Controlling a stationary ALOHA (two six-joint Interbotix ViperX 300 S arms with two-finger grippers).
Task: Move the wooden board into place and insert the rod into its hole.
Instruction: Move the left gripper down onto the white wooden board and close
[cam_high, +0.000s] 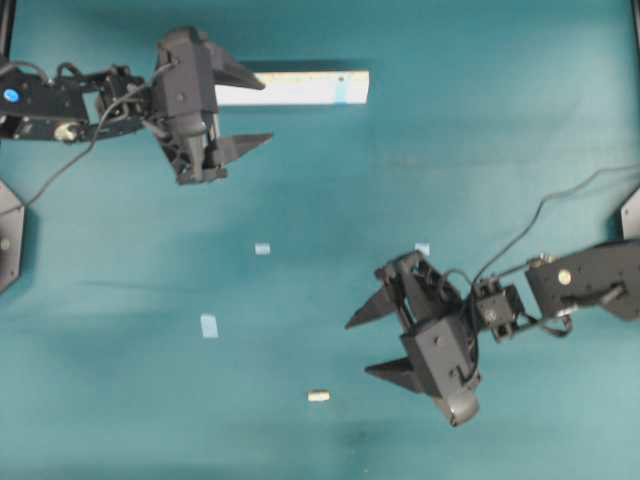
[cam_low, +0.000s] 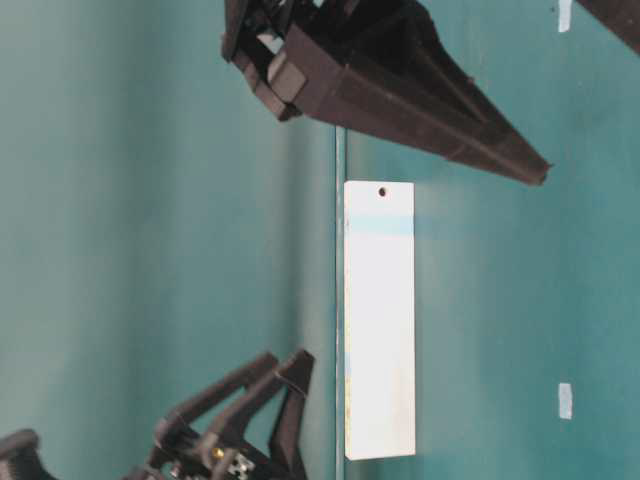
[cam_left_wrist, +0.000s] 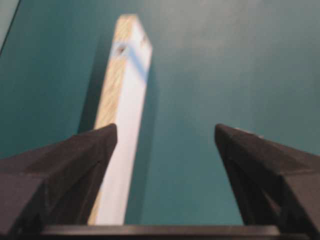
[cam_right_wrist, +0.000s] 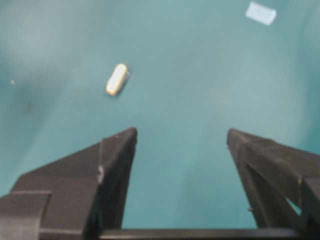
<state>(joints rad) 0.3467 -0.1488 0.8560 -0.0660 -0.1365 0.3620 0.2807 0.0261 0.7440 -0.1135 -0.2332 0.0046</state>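
The wooden board (cam_high: 300, 88) lies flat at the back of the teal table, its hole (cam_low: 381, 191) close to its right end, beside a pale-blue band. My left gripper (cam_high: 266, 111) hovers open over the board's left part. In the left wrist view the board (cam_left_wrist: 125, 150) runs under the left finger, and the gripper (cam_left_wrist: 166, 129) has nothing between its jaws. The rod (cam_high: 318, 396) lies on its side near the front of the table. My right gripper (cam_high: 358, 348) stands open just right of it and a little behind. The rod (cam_right_wrist: 116, 79) shows ahead-left of the empty right gripper (cam_right_wrist: 181, 132).
Small pale-blue tape squares (cam_high: 262, 248) (cam_high: 209, 325) (cam_high: 422, 248) lie flat on the table's middle. One tape square (cam_right_wrist: 260, 13) shows far ahead of the right gripper. The right gripper's finger (cam_low: 430, 90) fills the top of the table-level view.
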